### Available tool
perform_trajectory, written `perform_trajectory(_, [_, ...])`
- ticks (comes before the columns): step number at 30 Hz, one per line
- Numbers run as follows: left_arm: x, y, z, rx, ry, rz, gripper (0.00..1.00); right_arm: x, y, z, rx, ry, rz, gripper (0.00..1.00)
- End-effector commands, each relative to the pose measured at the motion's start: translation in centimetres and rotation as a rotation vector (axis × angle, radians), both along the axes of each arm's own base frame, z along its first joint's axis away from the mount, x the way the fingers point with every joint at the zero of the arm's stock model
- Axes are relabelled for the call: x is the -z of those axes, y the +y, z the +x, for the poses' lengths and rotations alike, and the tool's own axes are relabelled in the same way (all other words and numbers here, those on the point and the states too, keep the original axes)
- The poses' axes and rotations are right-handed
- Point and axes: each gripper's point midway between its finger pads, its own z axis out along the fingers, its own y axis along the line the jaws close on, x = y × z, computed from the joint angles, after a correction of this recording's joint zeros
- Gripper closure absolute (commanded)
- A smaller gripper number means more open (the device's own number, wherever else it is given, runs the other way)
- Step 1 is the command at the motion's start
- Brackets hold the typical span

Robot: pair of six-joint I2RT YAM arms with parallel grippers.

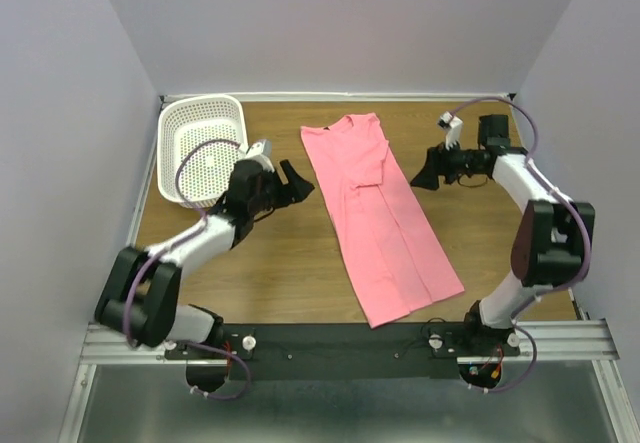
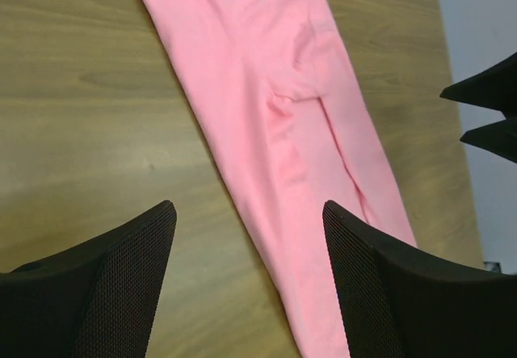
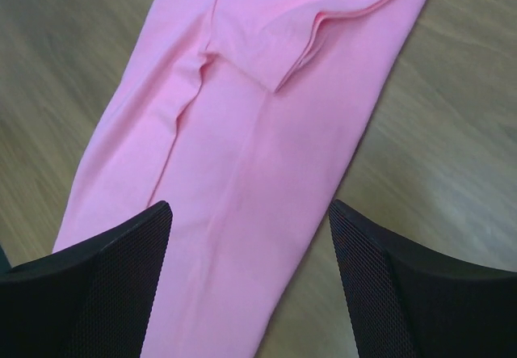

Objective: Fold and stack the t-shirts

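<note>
A salmon-pink t-shirt lies flat on the wooden table, folded lengthwise into a long strip, collar at the far end and hem near the front edge. A sleeve is folded over its upper part. My left gripper is open and empty, above the table just left of the shirt's upper part. My right gripper is open and empty, just right of the shirt's upper part. The shirt also shows in the left wrist view and in the right wrist view, below the open fingers.
A white perforated plastic basket stands at the far left of the table, close behind my left arm. Purple walls enclose the table on three sides. A black rail runs along the near edge.
</note>
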Motion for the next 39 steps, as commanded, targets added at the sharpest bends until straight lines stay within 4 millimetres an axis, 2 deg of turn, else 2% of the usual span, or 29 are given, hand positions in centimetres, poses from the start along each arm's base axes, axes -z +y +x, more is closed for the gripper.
perform_trajectory(1, [0.7,-1.1,6.0,0.068,-0.018,0.027,0.23,0.0,1.4,6.3,0.136,0.031,0.026,0.15])
perform_trajectory(2, [1.0,-1.2,7.3,0.064,-0.011,0.024,0.26,0.1,1.6,6.7,0.137,0.046,0.042,0.15])
perform_trajectory(3, [-0.4,-1.7,9.3,0.060,-0.041,0.022,0.27,0.0,1.7,7.1,0.153,0.063,0.058,0.15])
perform_trajectory(4, [1.9,-1.6,10.7,0.033,0.008,0.053,0.28,0.0,1.8,7.5,0.152,0.059,0.062,0.15])
perform_trajectory(5, [1.3,-1.7,12.4,0.016,0.015,0.068,0.29,0.2,1.7,7.5,0.156,0.061,0.062,0.15])
perform_trajectory(6, [2.2,-1.4,13.4,-0.012,0.044,0.090,0.29,0.2,1.7,7.4,0.157,0.055,0.058,0.15])
perform_trajectory(7, [4.8,-0.7,14.6,-0.044,0.099,0.124,0.31,0.3,1.7,7.2,0.154,0.053,0.060,0.15])
perform_trajectory(8, [6.0,-0.2,15.0,-0.060,0.147,0.151,0.31,0.4,1.7,7.0,0.154,0.054,0.060,0.14])
perform_trajectory(9, [5.2,0.1,16.8,-0.095,0.127,0.165,0.32,0.5,1.8,6.9,0.150,0.054,0.061,0.14])
perform_trajectory(10, [7.1,0.4,17.5,-0.112,0.163,0.195,0.32,0.4,1.8,6.7,0.147,0.054,0.064,0.14])
perform_trajectory(12, [7.2,0.8,19.0,-0.145,0.181,0.227,0.32,0.7,2.0,6.3,0.143,0.066,0.071,0.14])
perform_trajectory(13, [8.9,0.9,19.5,-0.149,0.209,0.252,0.33,0.7,1.9,6.3,0.143,0.069,0.074,0.14])
perform_trajectory(15, [8.8,1.3,20.9,-0.185,0.224,0.283,0.34,0.5,1.9,6.3,0.145,0.065,0.075,0.14])
perform_trajectory(16, [10.3,1.5,21.1,-0.191,0.253,0.303,0.35,0.4,2.0,6.3,0.142,0.065,0.078,0.14])
perform_trajectory(18, [11.6,2.1,21.2,-0.220,0.306,0.329,0.44,0.1,2.0,6.2,0.143,0.061,0.082,0.14])
perform_trajectory(20, [12.5,2.7,22.4,-0.245,0.320,0.344,0.46,-0.1,2.0,6.1,0.141,0.058,0.085,0.14])
perform_trajectory(21, [13.1,2.8,23.0,-0.245,0.332,0.349,0.57,-0.3,1.9,6.0,0.141,0.055,0.090,0.14])
perform_trajectory(24, [13.3,3.2,23.9,-0.247,0.334,0.333,0.79,-0.8,1.6,5.9,0.142,0.044,0.097,0.14])
perform_trajectory(25, [12.6,2.7,24.4,-0.224,0.325,0.301,0.88,-1.1,1.5,5.8,0.144,0.040,0.102,0.14])
perform_trajectory(26, [12.9,3.0,24.9,-0.224,0.327,0.291,0.90,-1.3,1.2,5.7,0.148,0.042,0.111,0.14])
perform_trajectory(27, [12.0,2.9,25.7,-0.224,0.309,0.279,0.92,-1.3,1.0,5.7,0.149,0.041,0.116,0.14])
perform_trajectory(29, [12.6,3.3,26.5,-0.217,0.321,0.267,0.95,-1.5,0.6,5.6,0.156,0.040,0.126,0.14])
perform_trajectory(30, [11.5,3.3,27.5,-0.218,0.302,0.252,0.96,-1.5,0.4,5.6,0.157,0.040,0.126,0.14])
perform_trajectory(31, [12.3,3.3,27.7,-0.214,0.320,0.243,0.97,-1.5,0.2,5.6,0.162,0.041,0.128,0.14])
perform_trajectory(32, [12.2,3.4,28.1,-0.215,0.319,0.230,0.98,-1.5,0.1,5.6,0.163,0.042,0.129,0.14])
perform_trajectory(33, [11.1,3.9,29.2,-0.226,0.299,0.209,0.98,-1.4,0.1,5.5,0.163,0.043,0.130,0.14])
perform_trajectory(35, [11.6,4.1,29.8,-0.224,0.314,0.174,0.99,-1.4,-0.1,5.5,0.166,0.041,0.129,0.14])
perform_trajectory(38, [10.5,4.3,30.8,-0.209,0.291,0.117,0.99,-1.4,-0.2,5.5,0.167,0.040,0.128,0.14])
perform_trajectory(39, [10.3,3.6,30.6,-0.156,0.277,0.091,0.98,-1.4,-0.2,5.4,0.166,0.040,0.127,0.14])
